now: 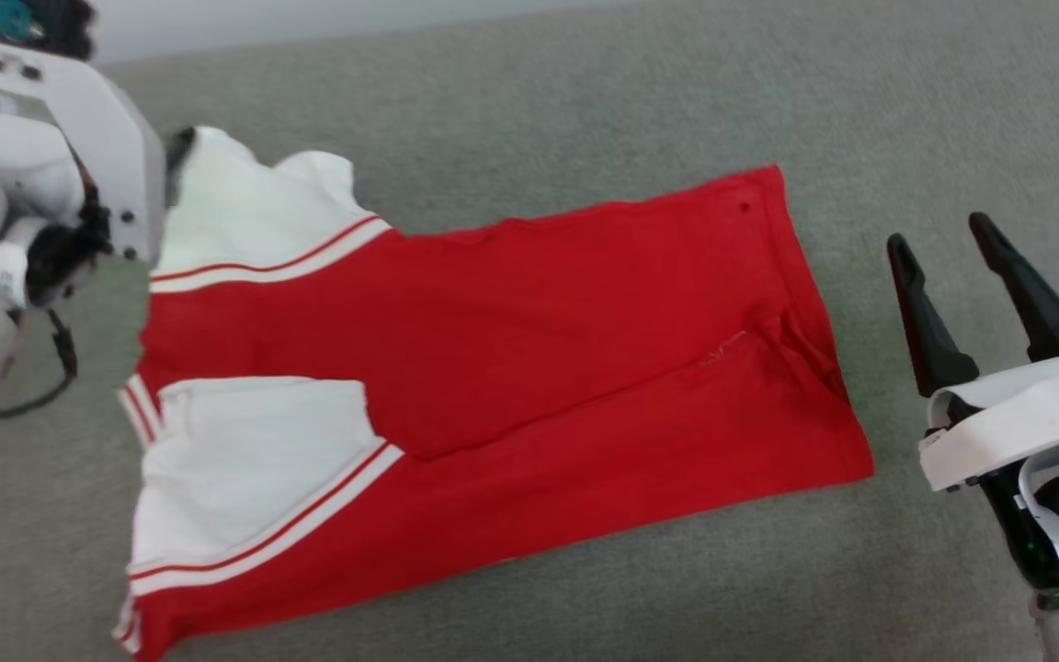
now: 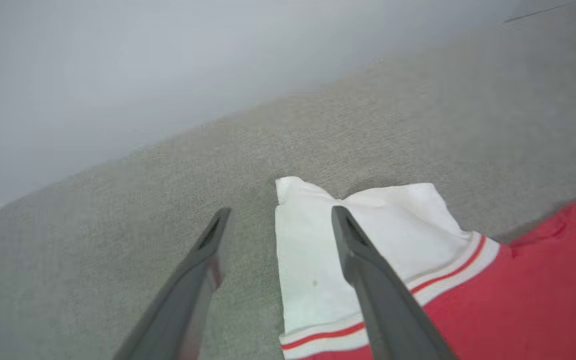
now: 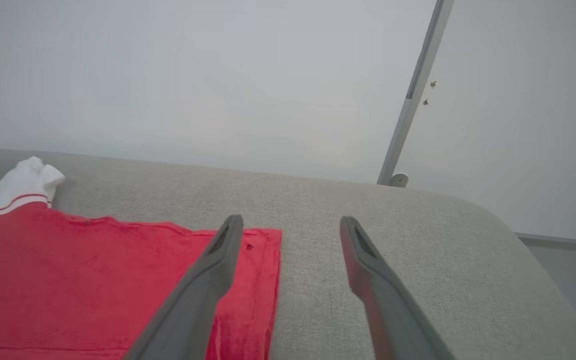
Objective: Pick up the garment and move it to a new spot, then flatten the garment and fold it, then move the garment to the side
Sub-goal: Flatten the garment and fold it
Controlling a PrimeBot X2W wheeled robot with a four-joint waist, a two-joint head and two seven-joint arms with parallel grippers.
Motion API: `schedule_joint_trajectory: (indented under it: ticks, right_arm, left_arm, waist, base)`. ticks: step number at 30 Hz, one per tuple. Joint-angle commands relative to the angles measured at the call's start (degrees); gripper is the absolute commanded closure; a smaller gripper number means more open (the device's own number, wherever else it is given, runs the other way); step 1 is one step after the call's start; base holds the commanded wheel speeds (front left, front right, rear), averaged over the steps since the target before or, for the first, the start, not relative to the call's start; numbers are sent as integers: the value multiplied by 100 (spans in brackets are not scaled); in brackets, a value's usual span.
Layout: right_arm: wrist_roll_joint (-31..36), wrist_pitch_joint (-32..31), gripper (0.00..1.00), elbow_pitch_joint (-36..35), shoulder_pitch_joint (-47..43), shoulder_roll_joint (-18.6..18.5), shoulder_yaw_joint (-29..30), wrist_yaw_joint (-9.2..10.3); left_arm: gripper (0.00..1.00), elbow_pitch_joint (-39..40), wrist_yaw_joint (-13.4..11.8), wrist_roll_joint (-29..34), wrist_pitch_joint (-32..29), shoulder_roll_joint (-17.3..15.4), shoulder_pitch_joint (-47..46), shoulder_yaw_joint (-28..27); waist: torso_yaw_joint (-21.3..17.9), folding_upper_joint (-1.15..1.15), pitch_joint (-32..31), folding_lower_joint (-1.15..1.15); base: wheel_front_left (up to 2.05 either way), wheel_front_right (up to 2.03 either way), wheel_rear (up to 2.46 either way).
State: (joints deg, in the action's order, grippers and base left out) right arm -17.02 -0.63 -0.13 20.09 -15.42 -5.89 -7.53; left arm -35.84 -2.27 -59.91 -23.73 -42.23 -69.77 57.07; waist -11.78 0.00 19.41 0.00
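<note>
red garment (image 1: 511, 368) lies flat on the grey worktop (image 1: 585, 92), only the near side folded inward. left gripper (image 2: 282, 211) by the far sleeve (image 1: 254, 211), right gripper (image 1: 939, 230) beside the hem (image 1: 824, 303), both jaws wide apart, empty. far side fold, cross fold and moving aside likely remain.

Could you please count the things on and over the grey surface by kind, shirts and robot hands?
Shirt: 1
Robot hands: 2, the left hand and the right hand, both open
Total: 3

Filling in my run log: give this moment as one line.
garment: only near side folded in, flat on grey surface | left gripper: open, over white sleeve edge | right gripper: open, beside garment, empty
</note>
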Motion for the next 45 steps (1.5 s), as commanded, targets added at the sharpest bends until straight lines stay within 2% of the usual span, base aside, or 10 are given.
schedule_joint_trajectory:
  ticks: [1,7,16,17,18,19,21,27,33,45]
  right_arm:
    - [32,29,0,43,61,44,-20,9]
    - [-46,81,0,158,158,90,-127,9]
    - [-74,29,0,179,211,81,-146,9]
    - [-77,23,0,170,223,82,-148,9]
    - [-80,-4,0,170,239,90,-147,9]
    - [-97,-46,0,177,249,95,-162,9]
    - [-131,-107,0,162,285,95,-166,9]
    - [-327,-626,0,74,481,37,-290,9]
    - [-551,-1453,0,370,1234,-48,-538,9]
    - [-1216,-2959,0,2566,3261,-61,-1414,9]
  left_arm:
    - [0,-199,49,43,29,56,-134,-8]
    - [0,-1242,401,0,-120,329,-517,10]
    - [0,-2336,658,-218,-810,641,-781,55]
    - [4,-2422,678,-234,-922,684,-744,86]
    - [18,-2511,696,-310,-1035,726,-712,77]
    - [38,-2585,711,-335,-1103,764,-697,61]
    - [100,-2692,748,-406,-1229,849,-650,56]
    - [100,-2783,827,-357,-1047,981,-822,73]
    - [100,-2845,878,-311,-958,1106,-1004,112]
    - [100,-2913,935,-290,-800,1341,-1251,159]
  waist:
    - [-264,0,277,0]
    - [-487,0,573,0]
    - [-574,0,790,0]
    - [-573,0,808,0]
    - [-571,0,822,0]
    - [-571,0,834,0]
    - [-563,0,856,0]
    - [-479,0,927,0]
    - [-342,0,1000,0]
    - [-120,0,1175,0]
  base:
    - [0,0,0]
    - [0,0,0]
    - [0,0,0]
    - [0,0,0]
    - [0,0,0]
    - [0,0,0]
    - [0,0,0]
    - [0,0,0]
    - [0,0,0]
    - [0,0,0]
